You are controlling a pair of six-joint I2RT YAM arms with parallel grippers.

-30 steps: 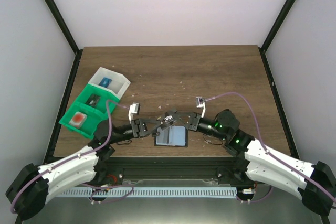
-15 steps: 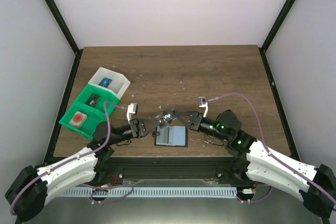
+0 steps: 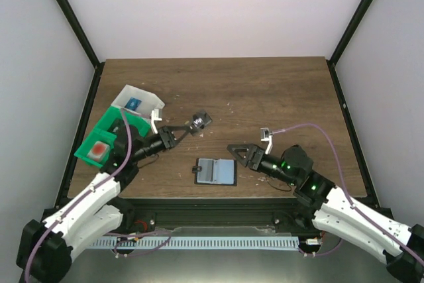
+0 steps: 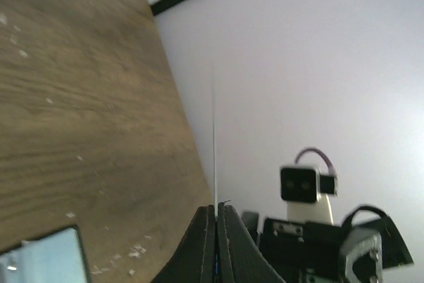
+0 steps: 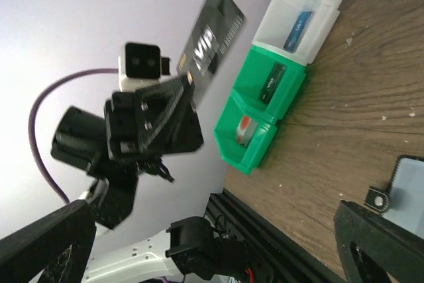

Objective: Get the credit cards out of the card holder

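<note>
The card holder lies open and flat near the table's front edge, its grey-blue inside facing up; its corner shows in the right wrist view. My left gripper is shut on a dark credit card marked "VIP", held above the table left of and beyond the holder. In the left wrist view the card is edge-on between the shut fingers. The right wrist view shows its face. My right gripper stands open and empty just right of the holder.
A green bin and a white bin sit at the left edge, with a reddish card, a dark one and a blue one inside. In the right wrist view they lie beyond the left arm. Small white crumbs dot the wood.
The two grippers met over the holder with the card between them. The right one opened and drew back right; the left one carried the card away to the left, toward the bins.
</note>
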